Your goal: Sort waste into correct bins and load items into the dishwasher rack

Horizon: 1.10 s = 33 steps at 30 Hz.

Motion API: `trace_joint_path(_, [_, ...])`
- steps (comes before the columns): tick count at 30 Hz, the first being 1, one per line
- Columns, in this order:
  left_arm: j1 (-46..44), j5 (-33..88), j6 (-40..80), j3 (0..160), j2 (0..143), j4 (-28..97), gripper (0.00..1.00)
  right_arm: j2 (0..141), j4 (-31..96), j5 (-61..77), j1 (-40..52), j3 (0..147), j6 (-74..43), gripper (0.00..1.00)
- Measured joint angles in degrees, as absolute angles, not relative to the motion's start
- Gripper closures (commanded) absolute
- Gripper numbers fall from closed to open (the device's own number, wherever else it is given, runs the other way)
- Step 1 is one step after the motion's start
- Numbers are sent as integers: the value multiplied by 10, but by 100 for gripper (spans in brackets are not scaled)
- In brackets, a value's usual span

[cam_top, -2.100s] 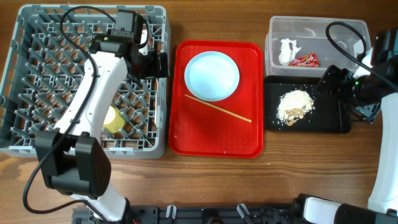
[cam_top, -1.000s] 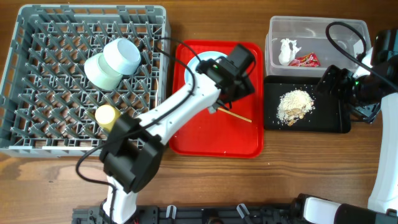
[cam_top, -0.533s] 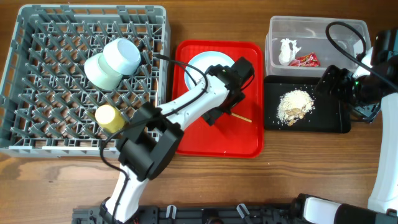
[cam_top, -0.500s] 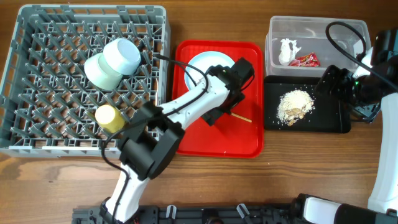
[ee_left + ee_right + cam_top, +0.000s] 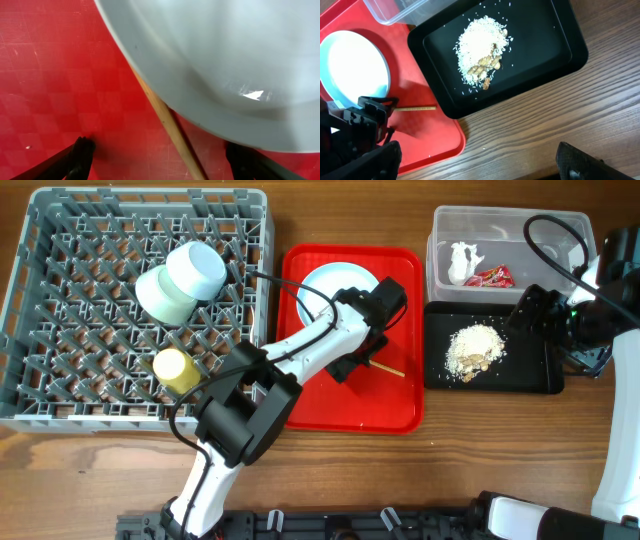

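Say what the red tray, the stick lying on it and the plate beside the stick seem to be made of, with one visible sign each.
Red tray: probably moulded plastic, matt, with a fine embossed checker texture.
Stick: looks like bare wood or bamboo, pale tan and dull.
Plate: smooth and glossy with a bright highlight; glazed ceramic or hard plastic, hard to tell.

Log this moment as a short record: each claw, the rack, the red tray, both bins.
left claw: open, fingers straddling the chopstick beside the plate
right claw: open, empty, by the black tray
rack: green bowl, blue bowl, yellow cup
red tray: plate, chopstick
clear tub: tissue, red wrapper
black tray: rice, a few peanuts
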<state>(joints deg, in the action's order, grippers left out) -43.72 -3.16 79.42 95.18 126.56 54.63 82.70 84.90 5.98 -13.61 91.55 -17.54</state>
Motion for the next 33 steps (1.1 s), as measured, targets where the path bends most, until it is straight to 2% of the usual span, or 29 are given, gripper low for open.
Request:
trace_joint_path(12, [-437,-22,799,950,1265,575,55,827,849,60,-136,915,-175,0])
trace_joint_path(27, [-437,-5,798,950,1265,579,76,827,849,60,-136,915,-175,0])
trace_joint_path(33, [-437,-1,798,950,1265,583,80,827,849,60,-136,915,-175,0])
